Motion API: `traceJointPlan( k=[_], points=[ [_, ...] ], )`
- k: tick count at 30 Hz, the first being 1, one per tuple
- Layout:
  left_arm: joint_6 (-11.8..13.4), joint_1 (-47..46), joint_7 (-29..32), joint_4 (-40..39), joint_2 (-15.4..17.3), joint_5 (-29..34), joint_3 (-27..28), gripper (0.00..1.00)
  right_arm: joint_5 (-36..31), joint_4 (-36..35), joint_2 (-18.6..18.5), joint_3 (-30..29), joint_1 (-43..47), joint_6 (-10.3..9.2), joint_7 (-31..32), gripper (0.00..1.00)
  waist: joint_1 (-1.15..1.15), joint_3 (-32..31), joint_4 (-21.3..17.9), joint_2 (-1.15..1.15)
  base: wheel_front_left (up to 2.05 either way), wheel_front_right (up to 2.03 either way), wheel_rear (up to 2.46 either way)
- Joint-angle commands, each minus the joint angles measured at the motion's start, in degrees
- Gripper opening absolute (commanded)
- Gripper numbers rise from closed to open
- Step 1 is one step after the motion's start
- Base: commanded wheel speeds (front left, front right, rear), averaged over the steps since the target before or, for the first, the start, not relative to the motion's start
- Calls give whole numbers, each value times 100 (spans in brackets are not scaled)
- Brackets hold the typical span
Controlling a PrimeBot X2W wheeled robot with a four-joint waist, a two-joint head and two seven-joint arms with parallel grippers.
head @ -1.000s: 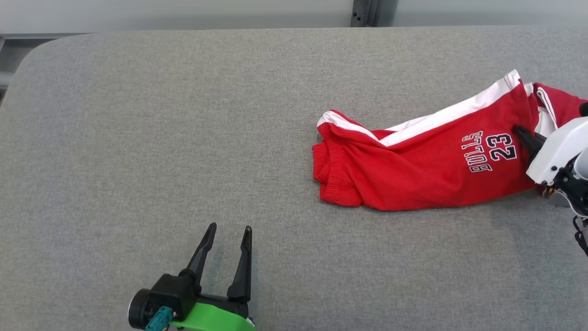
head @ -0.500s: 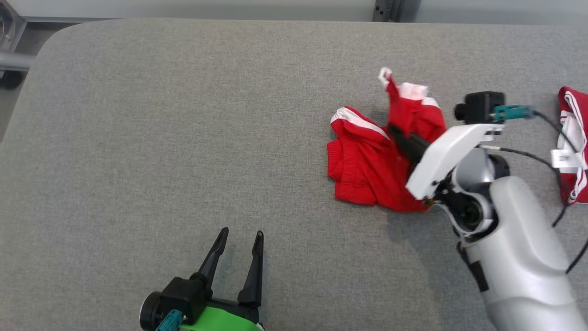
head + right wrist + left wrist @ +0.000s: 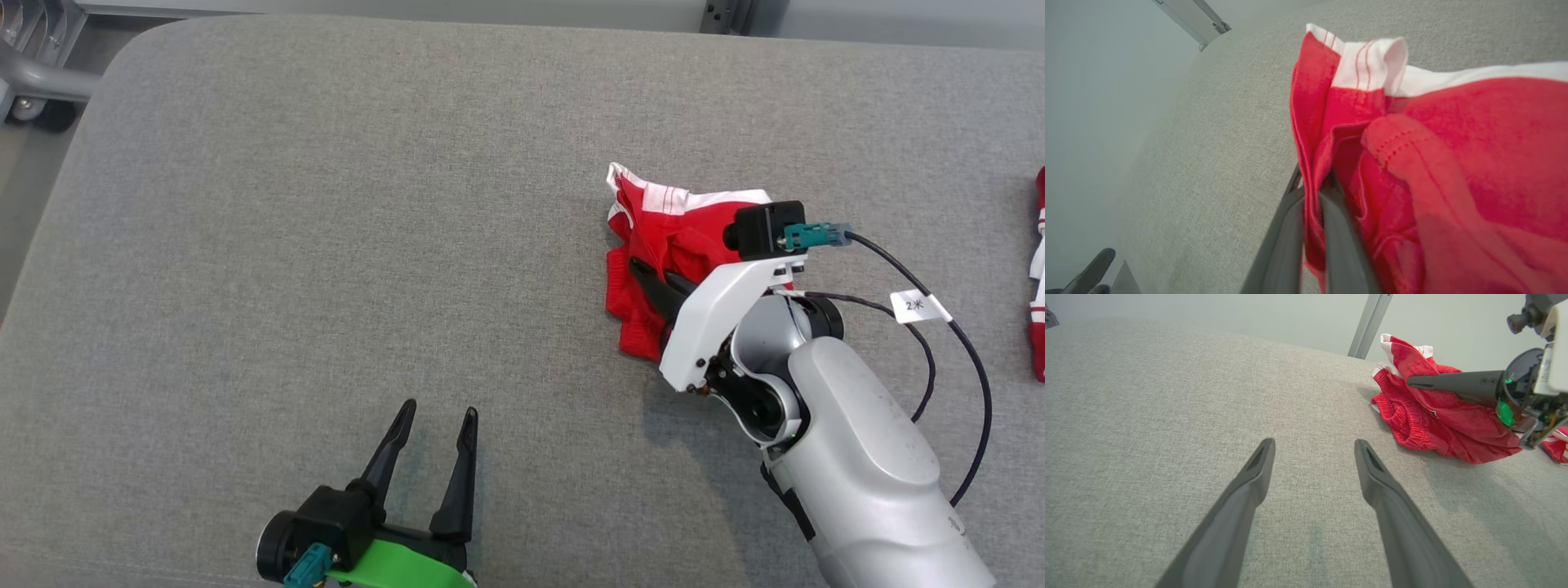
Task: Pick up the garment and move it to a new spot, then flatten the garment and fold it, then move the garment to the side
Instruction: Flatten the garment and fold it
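Right gripper [image 3: 641,273] pinches the bunched red garment [image 3: 665,233] right of centre; left gripper [image 3: 439,410] stands spread at lower left

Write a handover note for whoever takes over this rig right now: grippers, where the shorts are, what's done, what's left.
Right gripper: shut on a fold of the red shorts.
Left gripper: open, empty, over the grey table near its front.
Shorts: bunched, right of centre, lower part on the table. Another red garment lies at the right edge.
Done: shorts flattened, gripped.
Left: finish the fold, release, move aside.
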Motion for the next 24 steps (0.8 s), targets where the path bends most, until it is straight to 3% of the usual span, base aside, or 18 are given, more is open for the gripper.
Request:
traceJointPlan(
  k=[1,5,7,8,13,16,24],
  points=[
    [-12,-12,-16,18,13,-40,-7,100,52,89,-5,72,-95,1,-84,0,0,-19,-9,0,0,0,0],
    [-14,-29,-16,46,13,-56,-28,100,87,392,-7,220,-249,1,-306,1,0,-58,-22,0,0,0,0],
    [-8,-15,-16,62,13,-62,-29,100,137,518,-3,367,-306,1,-438,60,0,-95,-34,0,0,0,0],
    [-4,4,-15,71,13,-62,-19,100,196,584,-3,442,-298,1,-479,100,0,-118,-49,0,0,0,0],
    [22,152,-16,100,14,-56,104,100,476,518,-11,858,-146,1,-790,100,0,-287,-200,0,0,0,0],
    [29,255,-16,111,14,-29,196,100,262,291,-8,930,34,1,-1201,100,0,-474,-326,0,0,0,0],
    [86,676,-16,3,14,-55,527,100,-688,-444,-483,57,1334,0,-2501,100,0,-1037,-782,0,0,0,0]
  ],
)
